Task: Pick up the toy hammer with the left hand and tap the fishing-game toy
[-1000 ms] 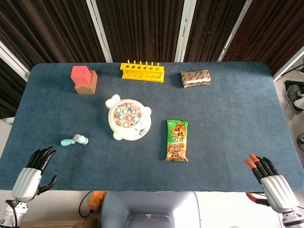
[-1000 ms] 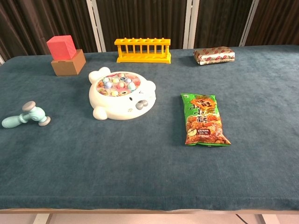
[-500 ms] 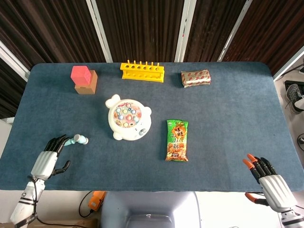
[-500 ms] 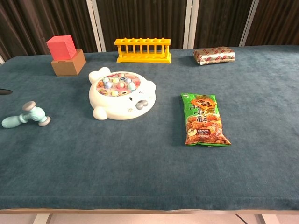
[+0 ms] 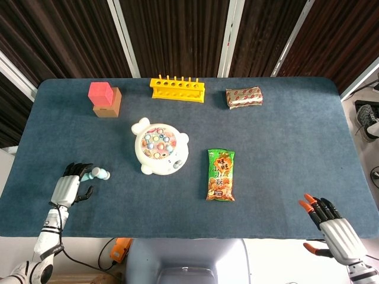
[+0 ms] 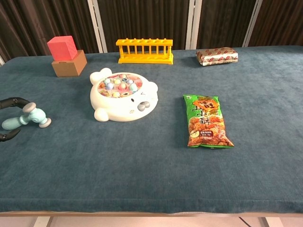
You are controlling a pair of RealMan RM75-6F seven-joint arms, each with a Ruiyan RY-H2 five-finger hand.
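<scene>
The mint-green toy hammer [image 5: 98, 173] [image 6: 27, 118] lies flat on the blue cloth at the left. My left hand [image 5: 71, 184] hovers over its handle, fingers spread and curved around it without closing; only dark fingertips [image 6: 10, 102] show at the chest view's left edge. The white bear-shaped fishing-game toy [image 5: 159, 148] [image 6: 123, 95] sits near the table's middle, to the right of the hammer. My right hand [image 5: 330, 227] hangs open at the front right corner, off the table's edge, holding nothing.
A red cube on a brown box [image 5: 104, 99] stands at the back left, a yellow rack [image 5: 177, 89] at the back centre, a wrapped packet [image 5: 243, 97] at the back right. A green snack bag [image 5: 221, 174] lies right of the fishing toy.
My left hand has moved forward and rightward from the front-left table edge onto the hammer's handle. The right hand has drifted slightly to the left.
</scene>
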